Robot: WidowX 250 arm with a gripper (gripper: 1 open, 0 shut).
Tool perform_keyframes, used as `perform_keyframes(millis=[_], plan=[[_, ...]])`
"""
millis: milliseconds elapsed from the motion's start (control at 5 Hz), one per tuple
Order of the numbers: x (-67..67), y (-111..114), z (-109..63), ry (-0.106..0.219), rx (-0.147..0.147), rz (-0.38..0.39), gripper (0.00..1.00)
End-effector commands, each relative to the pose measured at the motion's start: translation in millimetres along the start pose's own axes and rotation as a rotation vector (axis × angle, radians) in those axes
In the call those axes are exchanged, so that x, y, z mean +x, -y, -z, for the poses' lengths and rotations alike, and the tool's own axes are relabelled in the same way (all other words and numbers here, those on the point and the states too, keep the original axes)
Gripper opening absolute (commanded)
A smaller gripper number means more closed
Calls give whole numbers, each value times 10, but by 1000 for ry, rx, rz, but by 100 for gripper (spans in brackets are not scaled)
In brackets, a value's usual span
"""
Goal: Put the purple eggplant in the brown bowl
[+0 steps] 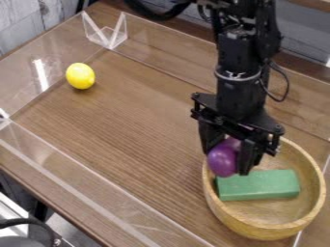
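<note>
My gripper (227, 157) points straight down over the left part of the brown bowl (245, 220) and is shut on the purple eggplant (225, 158). The glossy eggplant hangs between the black fingers (252, 154), just above the bowl's left rim. The round light-brown wooden bowl sits at the lower right of the table. A green rectangular block (260, 184) lies inside it, just right of the eggplant.
A yellow lemon (80, 75) lies on the wooden table at the left. Clear acrylic walls (39, 145) border the table at the left and front, and a clear stand (106, 31) is at the back left.
</note>
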State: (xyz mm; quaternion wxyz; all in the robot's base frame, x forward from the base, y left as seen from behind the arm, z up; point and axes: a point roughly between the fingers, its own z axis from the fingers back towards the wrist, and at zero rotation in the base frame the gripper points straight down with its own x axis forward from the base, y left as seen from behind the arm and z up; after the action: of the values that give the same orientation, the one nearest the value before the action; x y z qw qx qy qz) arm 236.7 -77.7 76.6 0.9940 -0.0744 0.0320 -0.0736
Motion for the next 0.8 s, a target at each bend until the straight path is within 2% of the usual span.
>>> perform_keyframes(millis=[0, 600], plan=[[37, -17, -154, 57, -8, -9, 0], [40, -76, -162, 57, -12, -35, 0]])
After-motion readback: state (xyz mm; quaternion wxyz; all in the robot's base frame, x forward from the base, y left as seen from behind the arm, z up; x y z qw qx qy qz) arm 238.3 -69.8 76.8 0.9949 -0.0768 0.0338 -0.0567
